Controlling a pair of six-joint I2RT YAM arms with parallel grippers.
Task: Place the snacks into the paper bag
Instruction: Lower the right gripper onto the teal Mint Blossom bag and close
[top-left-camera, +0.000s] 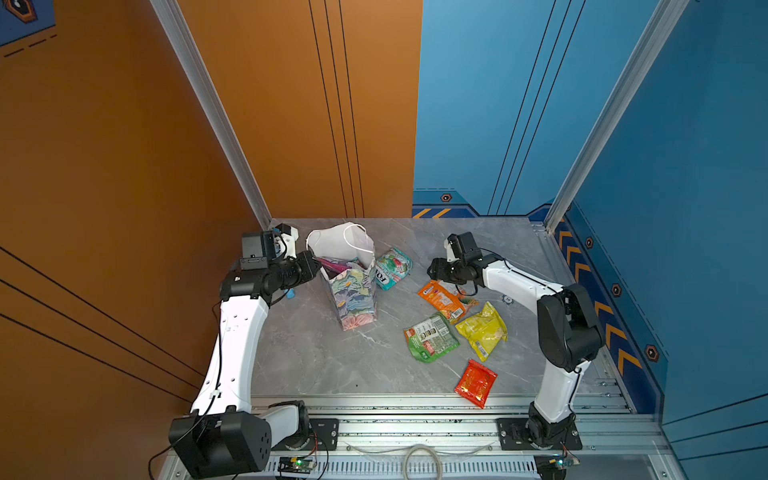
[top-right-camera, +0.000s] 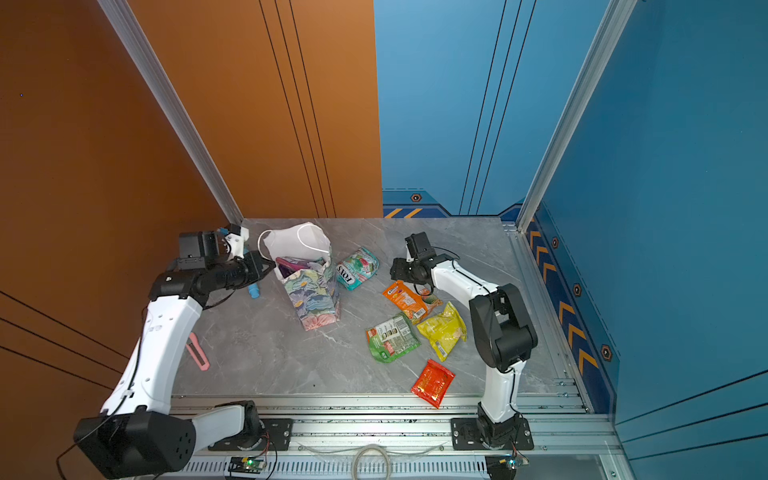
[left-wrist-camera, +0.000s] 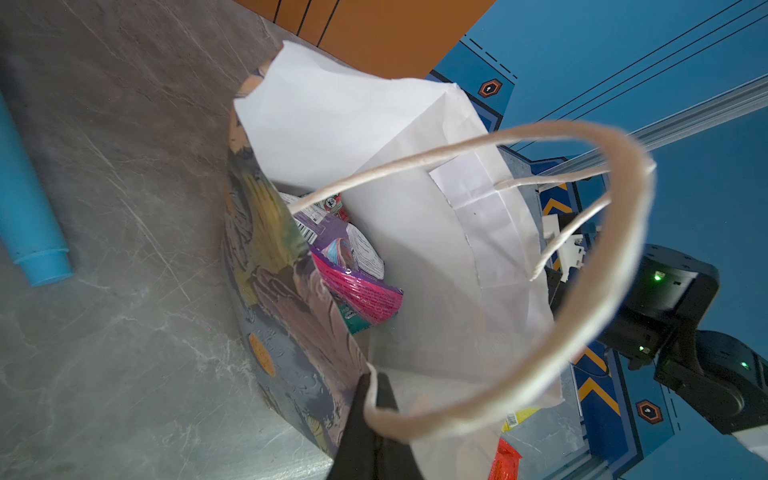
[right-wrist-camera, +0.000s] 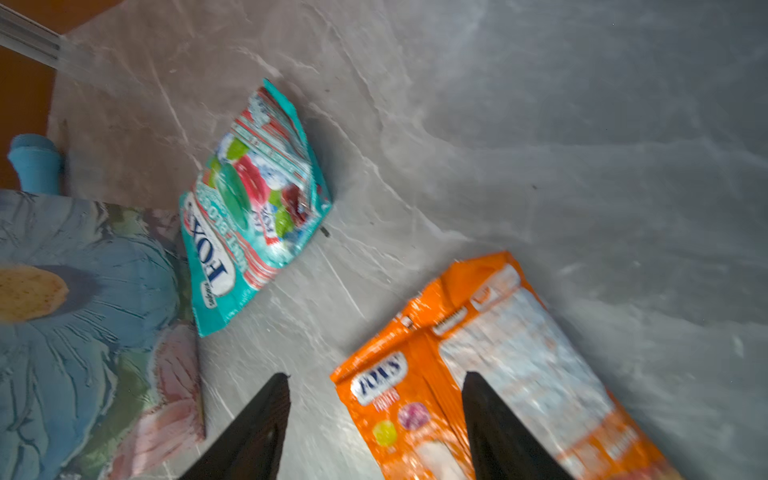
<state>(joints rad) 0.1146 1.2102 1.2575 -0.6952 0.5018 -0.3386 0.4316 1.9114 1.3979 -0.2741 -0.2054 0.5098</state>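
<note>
Left hand (left-wrist-camera: 372, 386) on crumpled floral paper bag (left-wrist-camera: 286, 328)

Left claw (left-wrist-camera: 372, 380) pinched shut, right claw (right-wrist-camera: 376, 375) spread open, tilted downward

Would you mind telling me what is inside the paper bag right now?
Inside the paper bag lies a purple-and-pink packet, with the edge of a teal packet showing from under it. The bag's own wall hides anything deeper.
</note>
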